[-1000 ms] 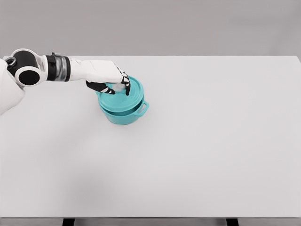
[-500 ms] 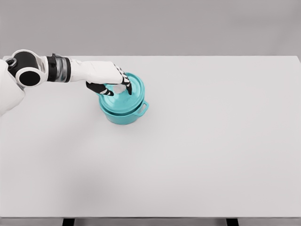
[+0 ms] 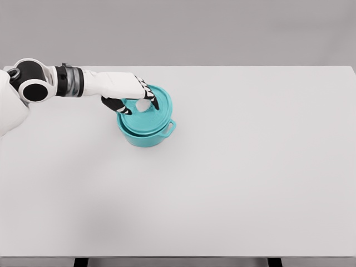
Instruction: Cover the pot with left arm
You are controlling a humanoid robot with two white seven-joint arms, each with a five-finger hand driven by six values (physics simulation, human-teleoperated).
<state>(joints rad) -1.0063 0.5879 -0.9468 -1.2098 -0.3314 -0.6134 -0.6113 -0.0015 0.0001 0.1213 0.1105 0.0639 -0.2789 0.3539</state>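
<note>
A plain white table (image 3: 233, 183) fills the view under a grey backdrop. It carries one teal pot (image 3: 146, 132) and one teal lid (image 3: 149, 114), set toward the far left. The pot is round, with a small loop handle on its right side. The lid sits on the pot, slightly askew. The left hand (image 3: 130, 92) holds its fingers open around the lid's pale knob.

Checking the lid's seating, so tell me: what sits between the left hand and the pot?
In the head view, only the teal lid lies between the left hand and the pot; the fingers are open around its knob.
</note>
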